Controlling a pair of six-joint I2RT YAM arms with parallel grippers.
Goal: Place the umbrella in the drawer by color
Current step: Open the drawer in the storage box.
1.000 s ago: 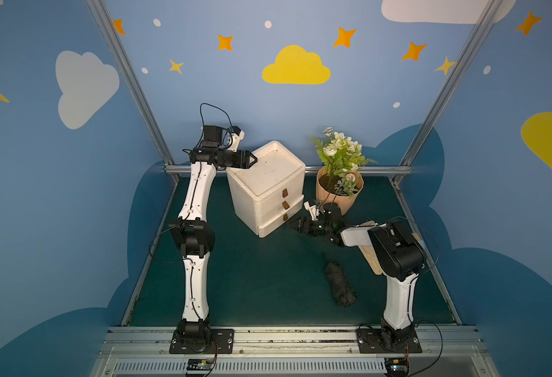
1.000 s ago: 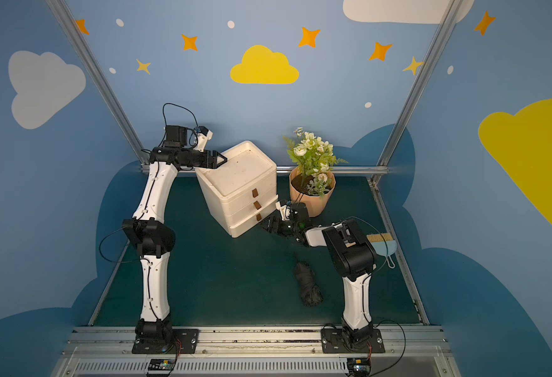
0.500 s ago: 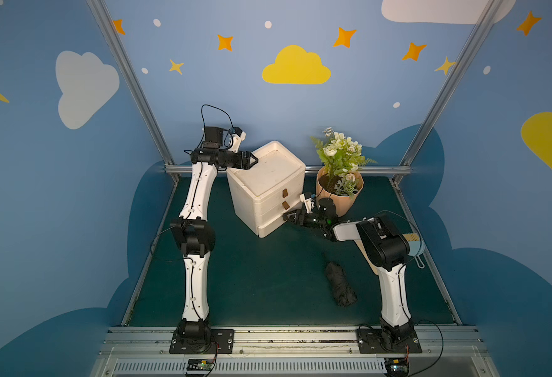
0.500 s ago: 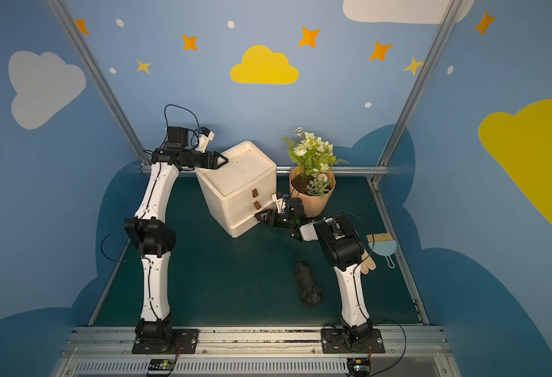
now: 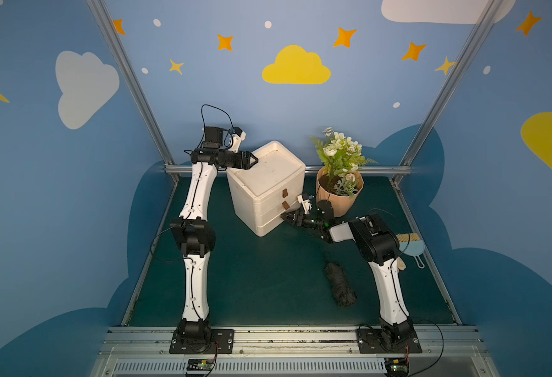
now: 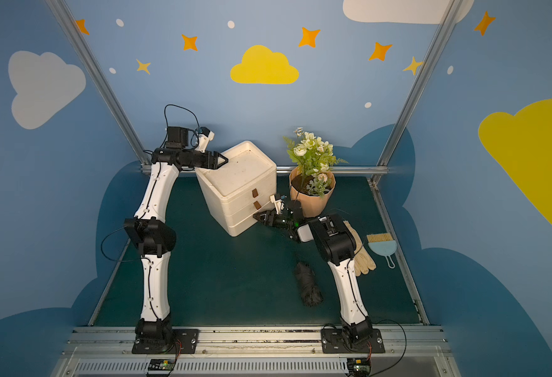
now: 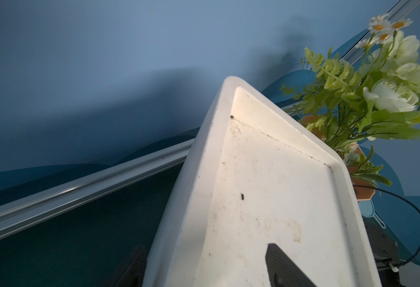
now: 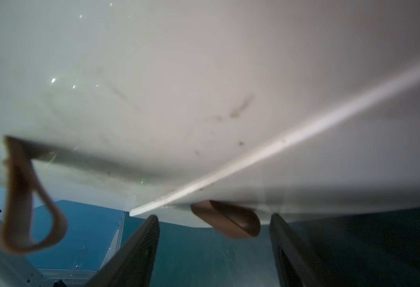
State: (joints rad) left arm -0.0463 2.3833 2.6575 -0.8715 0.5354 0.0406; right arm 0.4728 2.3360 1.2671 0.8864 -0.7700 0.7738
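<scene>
- As the right fingers [image 8: 137, 248] stand apart on either side of the dark brown tab [image 8: 229, 221] on the white chest's [image 5: 265, 182] bottom drawer, gripping nothing yet, the pull looks ready to begin.
- Best handling: close squarely on the tab, then draw straight out along the drawer's own line, low over the counter [image 5: 251, 280]. A slanted tug could jam the drawer or drag the chest.
- Left fingers [image 7: 282, 267] sit open astride the chest's top rim, holding nothing. Pressed down there, they could steady it.
- Black folded umbrella [image 5: 339, 284] lies on the counter beside the right arm [image 5: 387, 287], well apart from the chest.
</scene>
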